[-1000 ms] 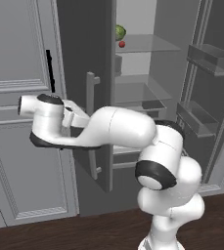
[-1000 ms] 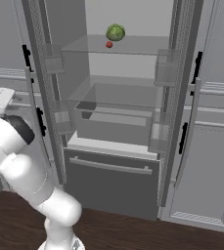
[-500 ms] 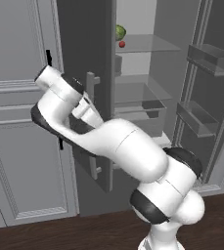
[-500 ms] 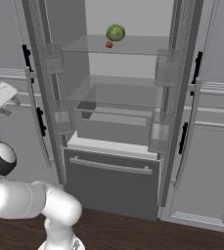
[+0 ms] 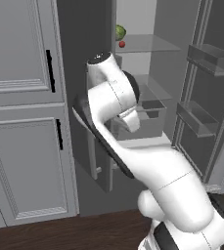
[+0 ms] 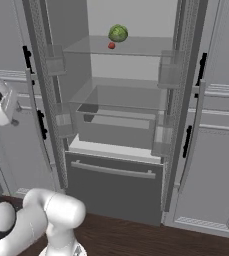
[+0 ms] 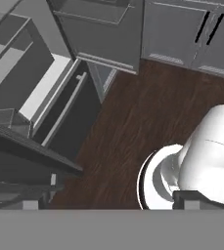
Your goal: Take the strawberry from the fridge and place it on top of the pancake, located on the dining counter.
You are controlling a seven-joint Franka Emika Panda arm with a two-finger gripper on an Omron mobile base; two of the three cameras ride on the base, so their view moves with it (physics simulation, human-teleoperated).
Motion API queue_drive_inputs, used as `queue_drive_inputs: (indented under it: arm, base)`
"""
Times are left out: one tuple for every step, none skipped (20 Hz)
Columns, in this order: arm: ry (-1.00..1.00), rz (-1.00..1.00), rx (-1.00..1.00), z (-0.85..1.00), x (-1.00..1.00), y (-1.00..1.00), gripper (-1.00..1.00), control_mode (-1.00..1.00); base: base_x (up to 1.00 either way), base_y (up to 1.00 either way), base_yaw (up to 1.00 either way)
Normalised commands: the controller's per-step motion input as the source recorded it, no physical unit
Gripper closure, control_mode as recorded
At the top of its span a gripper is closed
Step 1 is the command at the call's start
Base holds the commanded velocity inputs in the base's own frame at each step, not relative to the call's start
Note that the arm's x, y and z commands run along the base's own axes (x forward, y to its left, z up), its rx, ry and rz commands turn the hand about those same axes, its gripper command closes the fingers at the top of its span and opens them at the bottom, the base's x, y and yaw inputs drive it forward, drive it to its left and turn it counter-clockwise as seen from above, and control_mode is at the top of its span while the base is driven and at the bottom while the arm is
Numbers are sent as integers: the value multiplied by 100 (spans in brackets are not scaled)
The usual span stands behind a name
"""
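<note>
The fridge (image 6: pixel 115 176) stands with both doors swung wide, showing its pale inside. On the top glass shelf lies the strawberry (image 6: pixel 111 45) (image 5: pixel 122 44), tiny and red, just below a green leafy ball (image 6: pixel 118 33). My gripper (image 6: pixel 2 107) (image 5: pixel 132 120) hangs by the left fridge door, well below and left of the strawberry, pointing down. In the hand view the gripper (image 7: pixel 112 202) is open, with the dark wood floor (image 7: pixel 128 122), part of the fridge and my own white arm between its tips. The pancake and the dining counter are out of view.
Grey panelled cabinets (image 5: pixel 25 122) flank the fridge on both sides. The open left door (image 5: pixel 84 58) is close behind my arm, and the right door's shelves (image 5: pixel 201 112) jut out. A clear drawer (image 6: pixel 116 122) sits under the middle shelf, above the shut bottom drawer.
My arm has folded upward, and the hand has swung right from the cabinet front to in front of the left fridge door. The jaws have stayed open, and the strawberry has not moved.
</note>
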Motion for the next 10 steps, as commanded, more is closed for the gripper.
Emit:
queue_drive_inputs:
  arm:
    - [1, 8, 50, 0, 6, -67, -100, -100]
    - [0, 1, 53, 0, 39, -71, -100, -100]
    - [0, 0, 56, 0, 41, -68, -100, -100]
    - [0, 0, 57, 0, 45, -68, -100, -100]
    - [0, 0, 64, 0, 29, -68, -100, -100]
    - [1, 0, 65, 0, 21, -54, -100, -100]
    - [4, 0, 66, -3, 15, -44, -100, -100]
    - [9, 2, 66, -4, 19, -31, -100, -100]
    - [13, 5, 65, -4, 27, -23, -100, -100]
    - [12, 5, 59, 0, 39, -26, -100, -100]
  base:
    - [0, 0, 0]
    - [0, 0, 0]
    - [0, 0, 0]
    - [0, 0, 0]
    - [0, 0, 0]
    - [0, 0, 0]
    - [0, 0, 0]
    - [0, 0, 0]
    - [0, 0, 0]
    - [0, 0, 0]
